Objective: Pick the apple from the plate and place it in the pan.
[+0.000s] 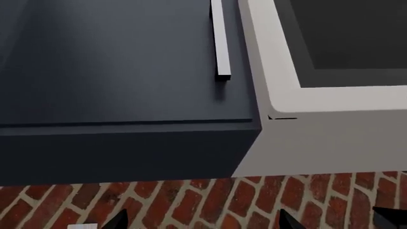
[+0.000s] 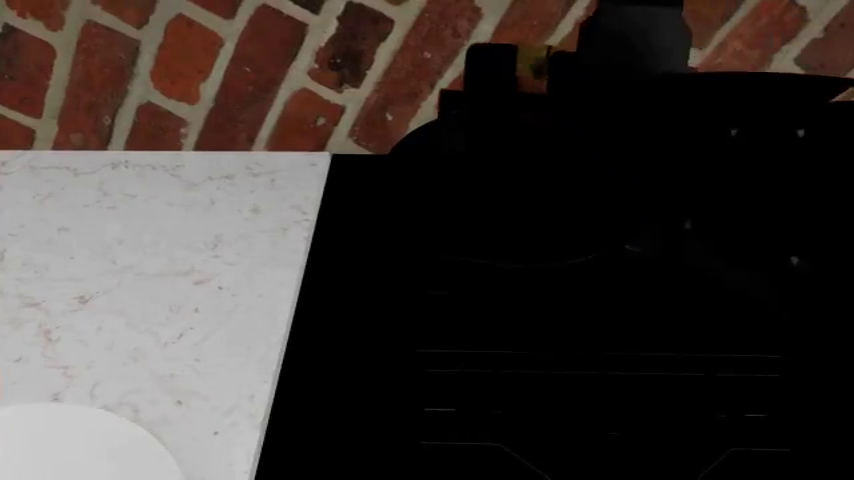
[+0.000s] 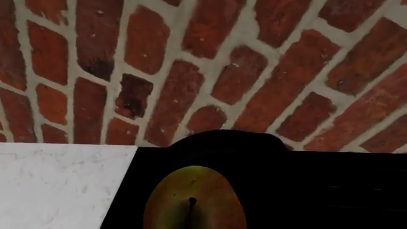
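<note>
Red brick wall (image 2: 200, 70) with pale mortar behind the black stove (image 2: 561, 330); speckled white counter (image 2: 134, 280); reddish-yellow apple (image 3: 194, 200).

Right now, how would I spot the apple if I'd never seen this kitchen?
Find the red brick wall, then the black stovetop beneath it, beside the white counter. The apple shows over the stovetop's edge nearest that counter. It's the only round, reddish-yellow thing, with a short stem.
</note>
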Available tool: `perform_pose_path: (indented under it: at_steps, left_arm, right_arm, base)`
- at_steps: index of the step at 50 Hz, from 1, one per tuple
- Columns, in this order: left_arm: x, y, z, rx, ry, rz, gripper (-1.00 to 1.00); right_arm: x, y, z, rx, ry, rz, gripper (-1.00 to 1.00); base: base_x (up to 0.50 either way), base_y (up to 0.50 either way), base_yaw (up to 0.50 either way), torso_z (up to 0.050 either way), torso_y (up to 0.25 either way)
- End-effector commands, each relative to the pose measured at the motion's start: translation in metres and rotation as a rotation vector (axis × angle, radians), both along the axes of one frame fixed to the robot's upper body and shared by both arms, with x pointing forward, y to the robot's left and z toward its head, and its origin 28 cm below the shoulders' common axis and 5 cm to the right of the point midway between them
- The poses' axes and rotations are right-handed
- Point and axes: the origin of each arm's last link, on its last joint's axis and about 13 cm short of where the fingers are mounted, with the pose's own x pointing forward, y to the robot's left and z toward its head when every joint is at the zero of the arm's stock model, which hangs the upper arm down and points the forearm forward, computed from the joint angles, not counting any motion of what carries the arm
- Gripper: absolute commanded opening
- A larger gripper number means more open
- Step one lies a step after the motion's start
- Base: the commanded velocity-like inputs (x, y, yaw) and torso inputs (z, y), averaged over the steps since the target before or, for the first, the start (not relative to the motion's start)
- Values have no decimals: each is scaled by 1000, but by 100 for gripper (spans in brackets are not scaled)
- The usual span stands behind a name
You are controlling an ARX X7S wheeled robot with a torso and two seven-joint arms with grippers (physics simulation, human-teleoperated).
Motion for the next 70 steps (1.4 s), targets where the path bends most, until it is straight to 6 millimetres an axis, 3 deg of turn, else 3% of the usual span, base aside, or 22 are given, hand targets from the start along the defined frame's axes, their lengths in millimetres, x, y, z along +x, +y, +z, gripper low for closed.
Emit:
perform_pose_path:
  at_steps: [1,15,62,63,70]
  left_arm:
    - [1,0,0,6,2,1,100]
    - [2,0,2,1,6,5,100]
    - [1,0,1,-12,8,10,100]
    - [1,0,2,-18,5,10,100]
    - [1,0,1,-21,0,9,100]
  right_arm:
    - [26,4,-6,-46,60,-4,-100]
    - [42,9,-17,-78,132,-13,-100]
    - [41,13,-47,-87,247,24,-100]
    - [40,13,-48,-105,258,26,100]
    - [41,14,-38,-88,223,31,100]
  base:
    - [0,0,0,0,0]
    - [0,0,0,0,1]
    - [0,0,0,0,0]
    - [0,0,0,0,0]
    - [0,0,0,0,0]
